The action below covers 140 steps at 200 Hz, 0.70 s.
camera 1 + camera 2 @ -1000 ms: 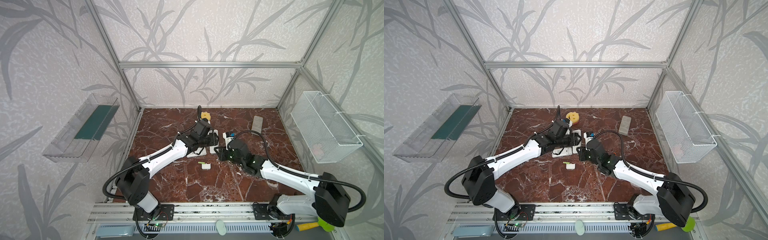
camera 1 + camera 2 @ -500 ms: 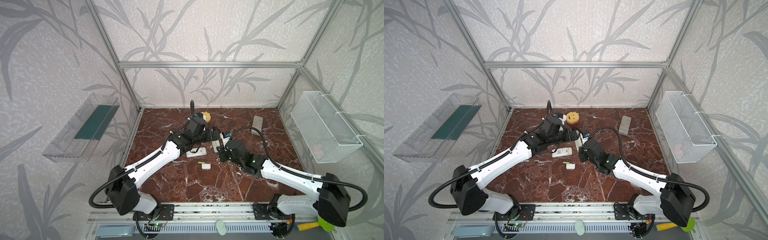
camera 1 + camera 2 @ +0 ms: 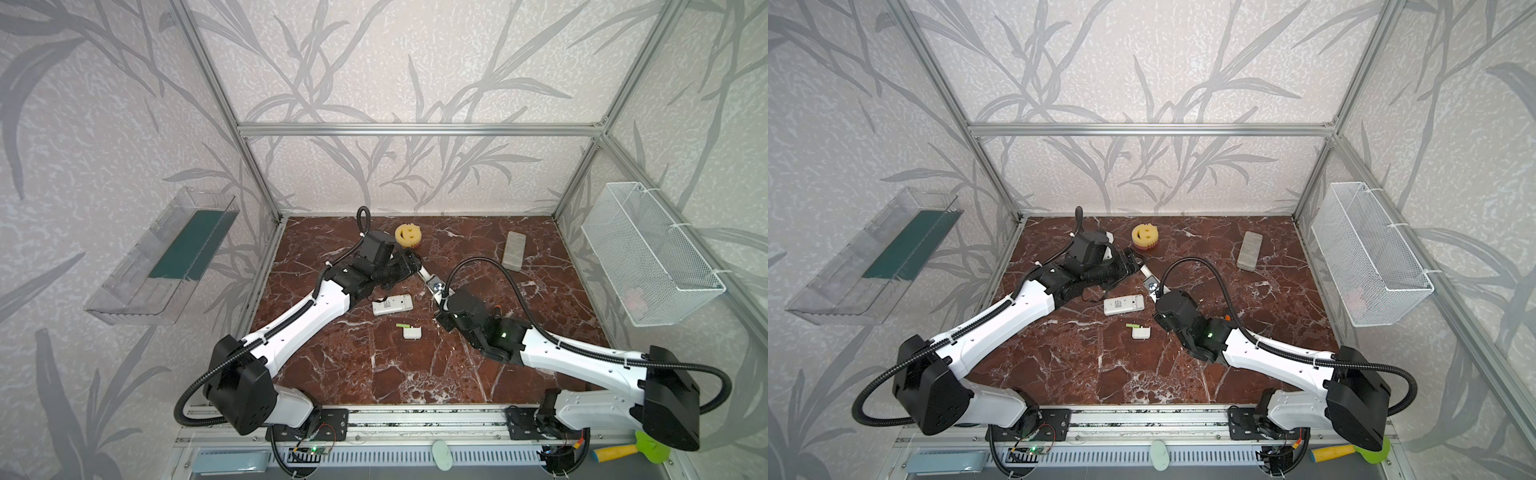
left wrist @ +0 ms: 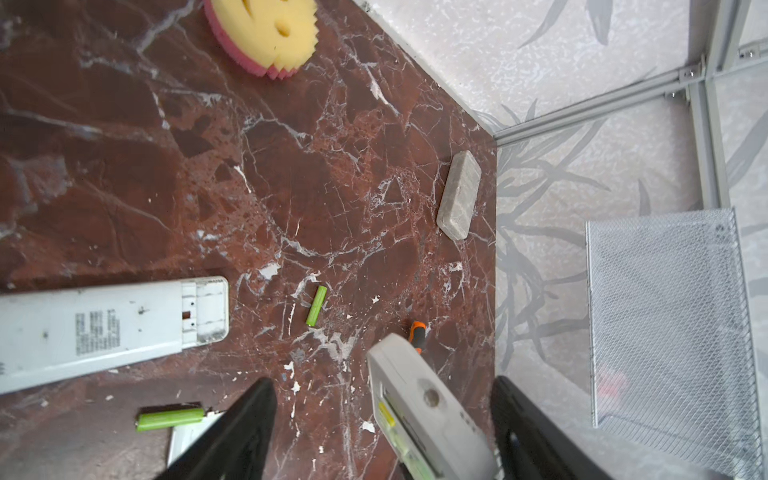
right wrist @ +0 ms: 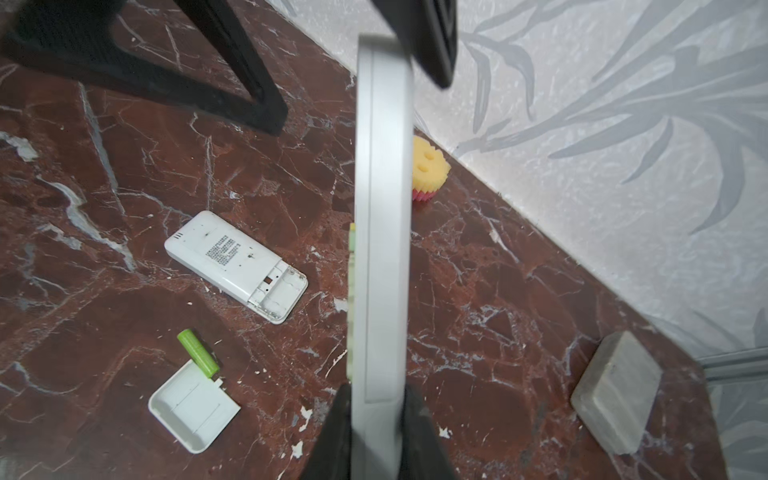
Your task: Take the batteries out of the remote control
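left gripper (image 4: pixel 382 432) withdrew, open | remote (image 4: pixel 419 411) between jaws | battery (image 4: pixel 316 305) beyond

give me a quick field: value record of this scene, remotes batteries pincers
held remote: gripped on edge by right pincer, battery still inside
left pincer: open around held remote's end
flat remote: on table, bay empty
loose batteries: one by white cover, one apart
cover: on table

batteries (image 4: pixel 316 305) lime-green | sponge (image 4: pixel 266 29) yellow-pink | floor (image 4: pixel 124 187) red-brown, white-veined
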Each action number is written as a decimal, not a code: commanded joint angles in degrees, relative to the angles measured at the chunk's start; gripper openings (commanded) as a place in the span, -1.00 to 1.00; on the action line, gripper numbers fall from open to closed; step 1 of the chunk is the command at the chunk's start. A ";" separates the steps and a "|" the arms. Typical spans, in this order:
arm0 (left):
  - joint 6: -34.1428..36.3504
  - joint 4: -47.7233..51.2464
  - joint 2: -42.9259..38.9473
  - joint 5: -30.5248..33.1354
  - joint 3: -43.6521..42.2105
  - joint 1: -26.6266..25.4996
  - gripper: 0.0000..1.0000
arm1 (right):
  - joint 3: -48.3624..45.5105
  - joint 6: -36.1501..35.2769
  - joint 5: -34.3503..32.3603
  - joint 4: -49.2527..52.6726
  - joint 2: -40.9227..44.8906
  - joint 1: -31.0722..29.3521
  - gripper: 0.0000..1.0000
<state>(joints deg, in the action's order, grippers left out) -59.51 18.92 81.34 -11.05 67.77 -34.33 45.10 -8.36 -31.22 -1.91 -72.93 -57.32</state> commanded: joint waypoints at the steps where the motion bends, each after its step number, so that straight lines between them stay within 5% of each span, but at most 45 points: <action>1: -6.19 1.08 -1.26 -0.52 -0.87 0.47 0.53 | -0.49 -8.98 -6.34 -5.75 -2.51 -0.87 -0.97; 41: -10.58 1.57 -0.43 -1.88 -2.21 1.10 0.24 | 0.21 -14.62 -9.31 -9.74 -6.68 -4.31 -0.97; 102: -15.64 -2.34 0.71 -4.98 -5.81 2.84 0.10 | -0.45 -23.32 -14.41 -17.22 -10.57 -6.73 -0.94; 140: -15.99 -6.31 0.69 -5.37 -7.44 3.22 -0.34 | -1.14 -24.12 -13.18 -17.45 -10.15 -7.35 -0.79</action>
<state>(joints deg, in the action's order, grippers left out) -73.95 16.27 82.04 -15.55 61.80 -31.53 45.01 -30.85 -43.11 -16.03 -83.57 -63.99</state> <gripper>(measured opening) 0.378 0.187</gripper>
